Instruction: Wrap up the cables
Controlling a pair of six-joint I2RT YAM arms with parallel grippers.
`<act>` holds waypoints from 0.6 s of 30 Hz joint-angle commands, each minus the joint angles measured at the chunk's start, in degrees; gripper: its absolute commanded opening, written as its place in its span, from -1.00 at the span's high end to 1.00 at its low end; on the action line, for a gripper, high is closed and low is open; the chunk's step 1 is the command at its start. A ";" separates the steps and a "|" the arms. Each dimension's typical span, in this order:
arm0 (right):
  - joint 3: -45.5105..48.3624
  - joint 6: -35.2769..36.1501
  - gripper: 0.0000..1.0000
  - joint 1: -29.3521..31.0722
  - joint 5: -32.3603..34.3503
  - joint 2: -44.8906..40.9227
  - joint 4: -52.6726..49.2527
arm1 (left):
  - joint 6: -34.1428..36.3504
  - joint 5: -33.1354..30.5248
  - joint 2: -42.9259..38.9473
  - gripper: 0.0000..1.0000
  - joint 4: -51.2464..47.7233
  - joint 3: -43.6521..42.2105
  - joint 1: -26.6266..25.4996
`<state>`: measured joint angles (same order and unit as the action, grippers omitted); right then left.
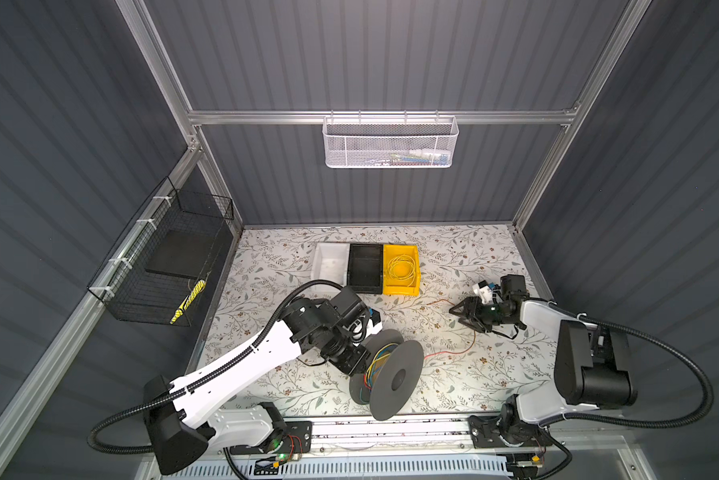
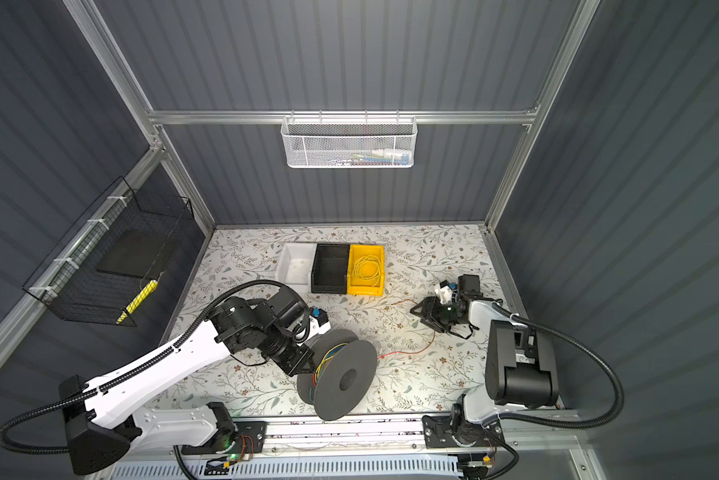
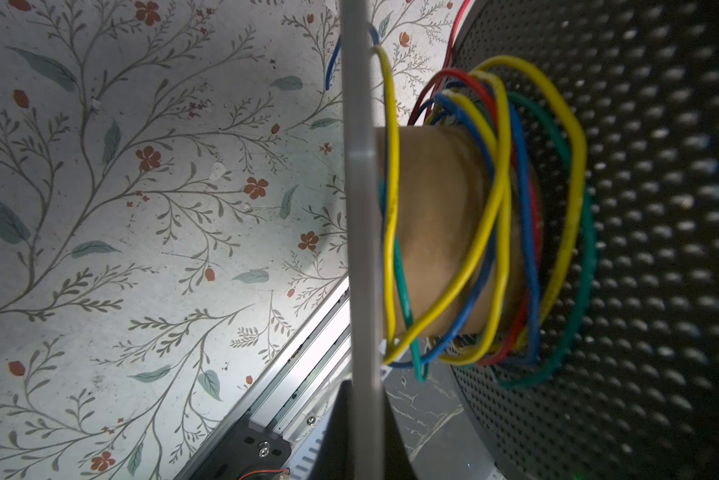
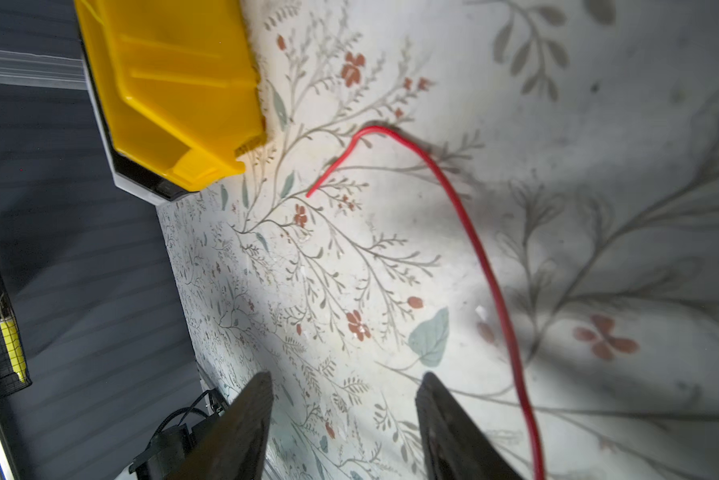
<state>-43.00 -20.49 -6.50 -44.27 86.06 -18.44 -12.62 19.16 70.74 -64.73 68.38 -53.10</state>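
One dark-grey perforated spool (image 1: 397, 376), left tool (image 1: 362, 362) clamped on its flange; one loose thin red cable (image 4: 470, 232); right tool (image 4: 345, 378) jaws apart; three plastic bins (image 1: 366, 247), white, black, yellow.

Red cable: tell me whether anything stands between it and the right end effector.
Nothing visible does. The red cable lies on the table beside the open right end effector; the yellow bin sits off beyond its free end.

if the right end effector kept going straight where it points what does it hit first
The right end effector would likely meet the table first, just short of the loose end of the red cable; the yellow bin lies further off. Depth is unclear.
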 commanded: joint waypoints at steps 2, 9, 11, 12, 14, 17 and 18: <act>-4.46 0.49 -0.25 -0.44 2.05 -5.24 -2.09 | 1.20 1.93 -0.87 1.00 0.97 1.58 -0.02; -1.07 -0.34 -0.33 -9.02 7.28 -5.89 -1.21 | 0.93 1.41 -1.77 1.00 1.04 1.44 -0.02; -1.01 0.00 -0.33 -9.13 5.57 -3.71 -1.77 | 0.93 1.41 -1.78 1.00 1.29 1.33 0.01; -0.84 -0.48 -0.33 -8.68 3.78 -2.30 -1.10 | 0.95 1.40 -1.78 1.00 1.33 1.23 0.00; -1.71 0.62 -0.32 -6.43 3.66 0.96 -2.16 | 1.15 1.40 -1.58 1.00 1.19 1.22 0.01; -0.70 0.10 -0.29 -4.17 2.62 2.95 -0.83 | 1.28 1.06 -1.39 1.00 1.01 1.42 -0.04; -0.07 -0.35 -0.28 -4.09 2.13 3.14 0.03 | 1.29 1.06 -1.34 1.00 1.06 1.58 -0.09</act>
<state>-44.25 -20.69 -11.60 -39.86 88.75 -18.57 -12.60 18.76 70.74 -64.73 68.40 -53.10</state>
